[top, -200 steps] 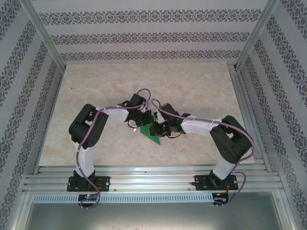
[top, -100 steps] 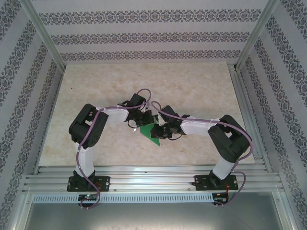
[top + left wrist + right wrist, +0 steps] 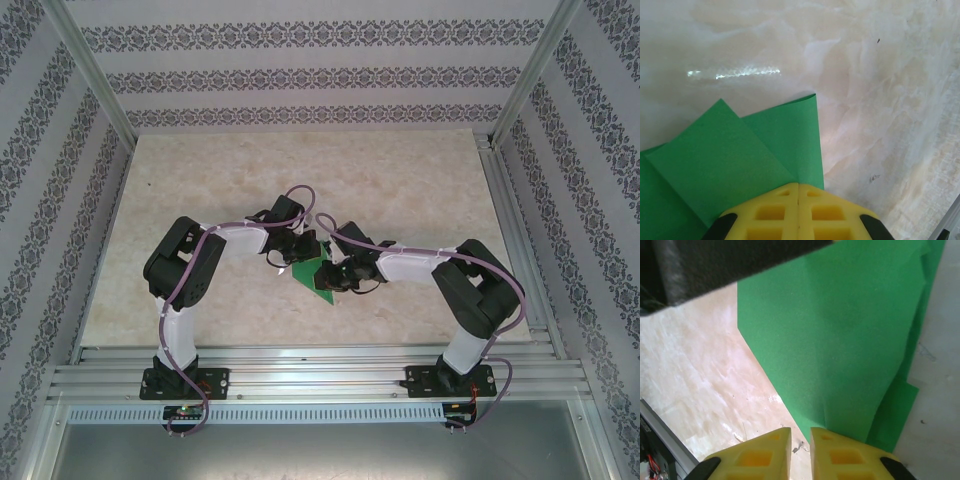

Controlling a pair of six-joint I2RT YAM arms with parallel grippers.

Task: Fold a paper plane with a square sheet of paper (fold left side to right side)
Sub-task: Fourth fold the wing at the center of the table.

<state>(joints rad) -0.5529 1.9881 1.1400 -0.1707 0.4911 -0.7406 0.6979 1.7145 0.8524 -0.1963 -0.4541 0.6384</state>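
**Figure. One sheet, two arms.** One bright-green sheet of paper [image 3: 316, 277], already partly folded, lies on the pale marbled table [image 3: 400, 180]. It sits just toward 6 o'clock of the table's centre in the overhead view. Two arms converge on it: the left arm [image 3: 185, 265] reaches in from 9 o'clock and the right arm [image 3: 480, 290] from 3 o'clock. Each arm carries one purple cable, two in all.

**Left wrist view.** The left gripper [image 3: 798, 186] has two yellow fingers, clenched flat against each other with no gap. Their tips meet the sheet's near edge. Whether they pinch the paper or only press on it cannot be told. From the fingers the paper spreads toward 10 o'clock. Two layers can be counted:
- an upper flap, its corner pointing to 12 o'clock;
- a lower layer beneath it, its corner pointing to 1 o'clock.

**Right wrist view.** The right gripper [image 3: 800, 432] also has two yellow fingers, here parted by one narrow slot through which the table shows. Nothing sits in the slot. The sheet rises from the fingertips toward 1 o'clock, and its lower point tucks behind the finger at 5 o'clock. A second layer edge shows along the paper's 4 o'clock side. One dark, blurred body [image 3: 715, 265] crosses the frame at 11 o'clock.
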